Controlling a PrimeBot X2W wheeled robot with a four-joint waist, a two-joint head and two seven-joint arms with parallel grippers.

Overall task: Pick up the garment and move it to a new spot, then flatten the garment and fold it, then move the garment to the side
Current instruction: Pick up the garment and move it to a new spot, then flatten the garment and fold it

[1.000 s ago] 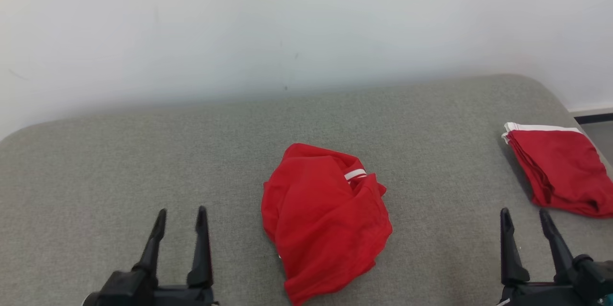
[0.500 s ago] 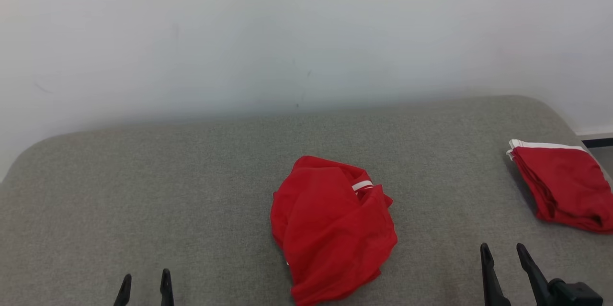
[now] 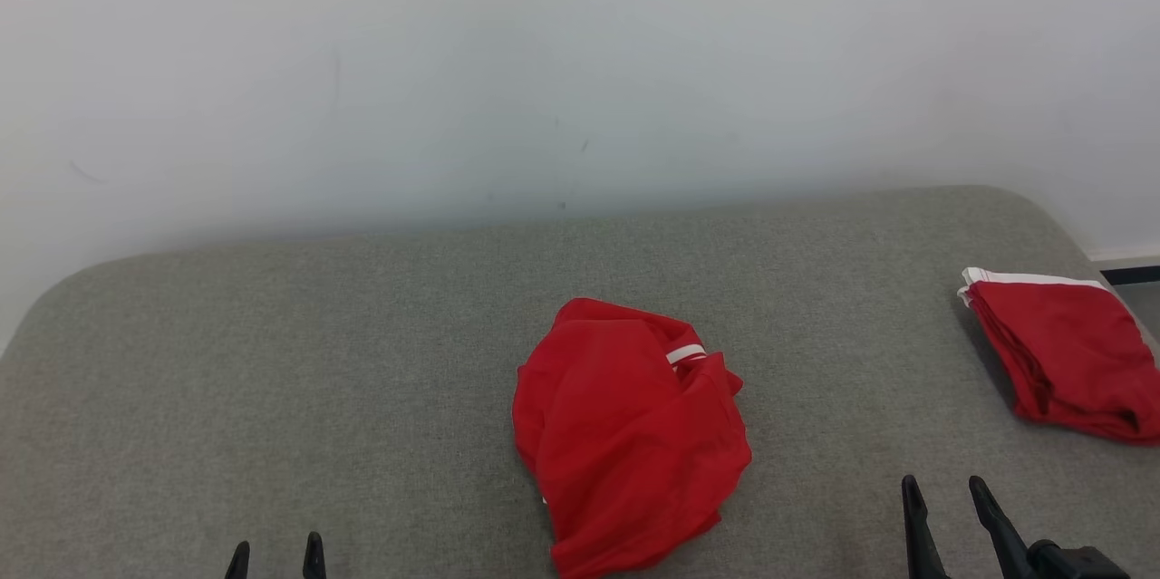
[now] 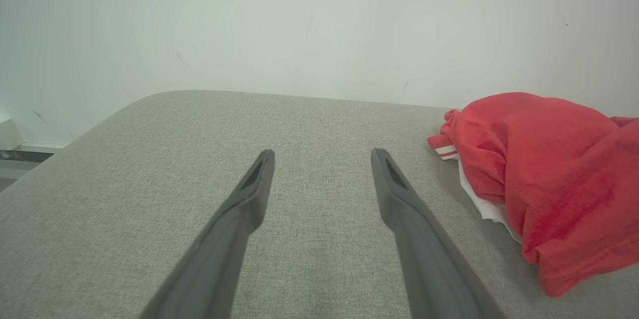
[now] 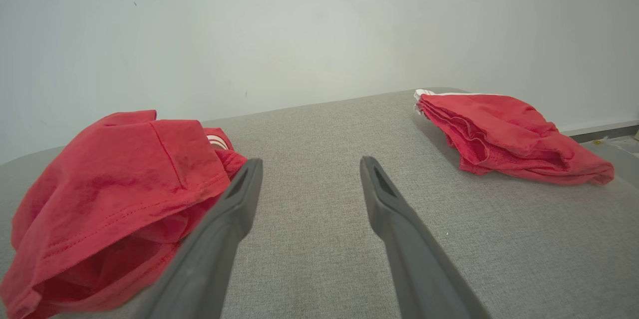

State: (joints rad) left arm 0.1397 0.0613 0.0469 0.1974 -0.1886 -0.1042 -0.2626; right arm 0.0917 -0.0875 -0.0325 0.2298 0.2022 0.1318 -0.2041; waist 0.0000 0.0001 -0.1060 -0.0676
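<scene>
A crumpled red garment [image 3: 628, 434] with a white stripe lies in a heap on the grey padded surface [image 3: 362, 380], near its front middle. It also shows at the right of the left wrist view, garment [image 4: 554, 174], and at the left of the right wrist view, garment [image 5: 110, 194]. My left gripper [image 3: 275, 554] is open at the lower left, well to the left of the heap. Over at the lower right my right gripper [image 3: 944, 490] is open too, to the right of the heap. Nothing sits between either pair of fingers.
A second red garment [image 3: 1065, 352], folded with a white edge, lies at the surface's far right; it shows as the folded garment [image 5: 504, 134] in the right wrist view. A pale wall [image 3: 580, 62] rises behind. The surface's rounded corners drop off left and right.
The head view has tilted up, so everything sits lower in the picture and the grippers show less. The garments have not moved on the surface. Both grippers stay open.
</scene>
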